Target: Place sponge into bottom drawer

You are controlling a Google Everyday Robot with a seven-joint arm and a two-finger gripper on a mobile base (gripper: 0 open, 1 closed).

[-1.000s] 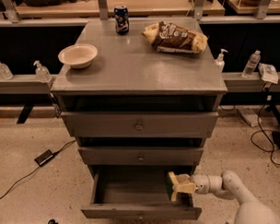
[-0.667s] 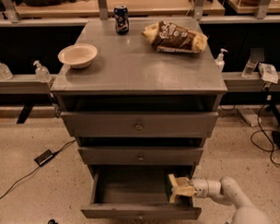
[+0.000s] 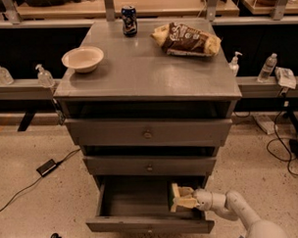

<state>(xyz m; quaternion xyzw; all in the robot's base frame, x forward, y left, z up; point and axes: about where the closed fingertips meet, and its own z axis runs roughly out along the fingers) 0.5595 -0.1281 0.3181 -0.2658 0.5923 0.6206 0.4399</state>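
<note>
The bottom drawer [image 3: 143, 223] of the grey cabinet is pulled open, and its inside shows dark. My gripper [image 3: 177, 197] reaches in from the right on a white arm and sits over the drawer's right end, just below the middle drawer's front. It is shut on the sponge [image 3: 171, 197], of which only a thin dark green edge shows at the fingertips, with the pale part merging with the pale yellow fingers [image 3: 185, 191]. The sponge is held inside the drawer's opening, above its floor.
The middle drawer [image 3: 149, 166] and top drawer [image 3: 147, 133] stand slightly out. On the cabinet top are a bowl [image 3: 82, 58], a can [image 3: 129, 20] and a snack bag [image 3: 185, 39]. Cables and a power brick [image 3: 46, 167] lie on the floor to the left.
My gripper has moved a little to the left, further into the open bottom drawer, still holding the sponge. Nothing else has moved.
</note>
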